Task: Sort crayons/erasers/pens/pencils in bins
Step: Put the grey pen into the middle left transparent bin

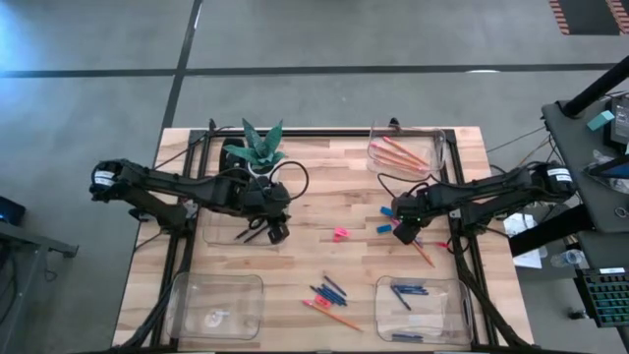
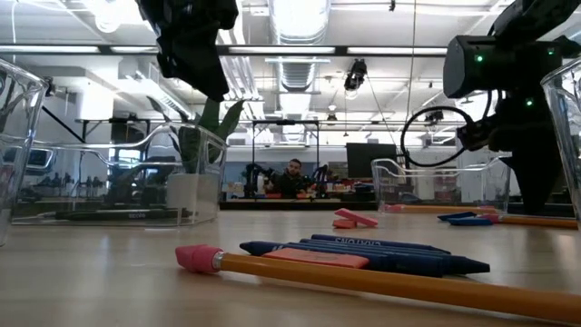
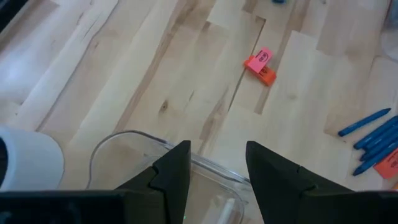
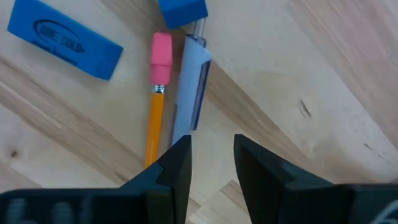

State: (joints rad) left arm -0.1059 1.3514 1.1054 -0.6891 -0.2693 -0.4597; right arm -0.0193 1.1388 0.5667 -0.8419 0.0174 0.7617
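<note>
1. The right gripper [image 4: 211, 163] hangs partly open and empty, just above a yellow wooden pencil with a pink rubber tip [image 4: 154, 118] and a grey-and-blue plastic pen [image 4: 188, 93], which lie touching side by side on the pale wooden surface [image 4: 323, 74].
2. To do this well, I judge it should straddle one stick only; catching both would muddle the sorting.
3. The left gripper [image 3: 217, 163] waits, partly open and empty, over the rim of a shallow clear plastic bin [image 3: 127, 140].
4. Bins: four [image 1: 407, 146].
5. Erasers: at least two pink-orange blocks [image 3: 260, 65], two blue [image 4: 64, 38].
6. Loose sticks mid-surface overlap too much to count.
</note>
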